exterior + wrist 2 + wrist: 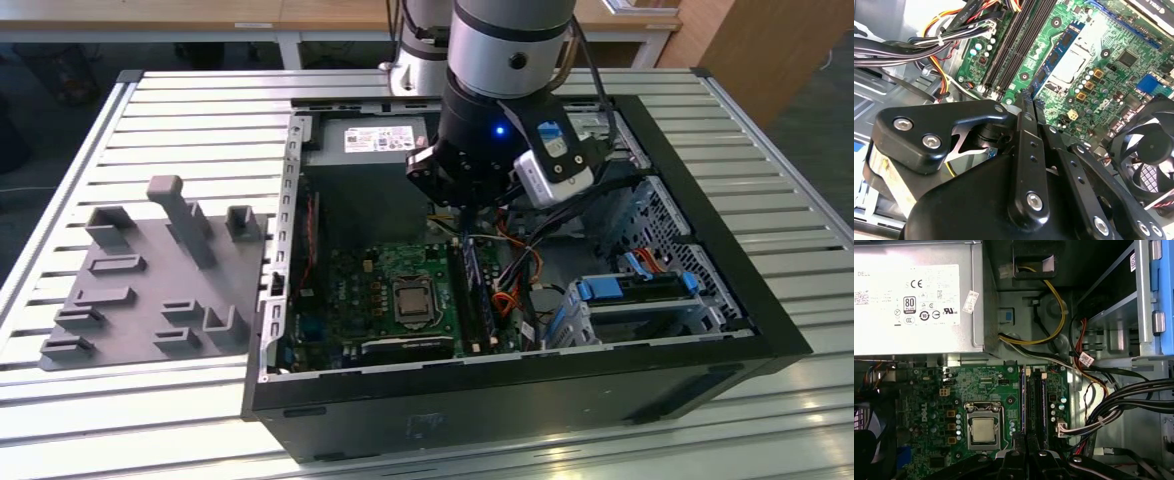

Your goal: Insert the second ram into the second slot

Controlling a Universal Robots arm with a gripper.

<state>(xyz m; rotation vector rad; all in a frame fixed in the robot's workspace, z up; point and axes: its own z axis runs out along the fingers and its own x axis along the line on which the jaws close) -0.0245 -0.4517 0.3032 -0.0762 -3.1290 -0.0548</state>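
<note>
Arm [514, 50]: single, silver-grey link slanting down from exterior view's top, black wrist section beneath, blue indicator lit on it. Gripper [461, 222]: black, pointed straight down. Linkage bars splayed to either side in both wrist views. Fingers [1018, 441]: slim, black, drawn together, tips side by side, no gap discernible.

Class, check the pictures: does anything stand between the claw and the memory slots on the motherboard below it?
A memory module does. The claw hangs over one end of the memory slots; the cable bundle lies beside them, clear of that path.
</note>
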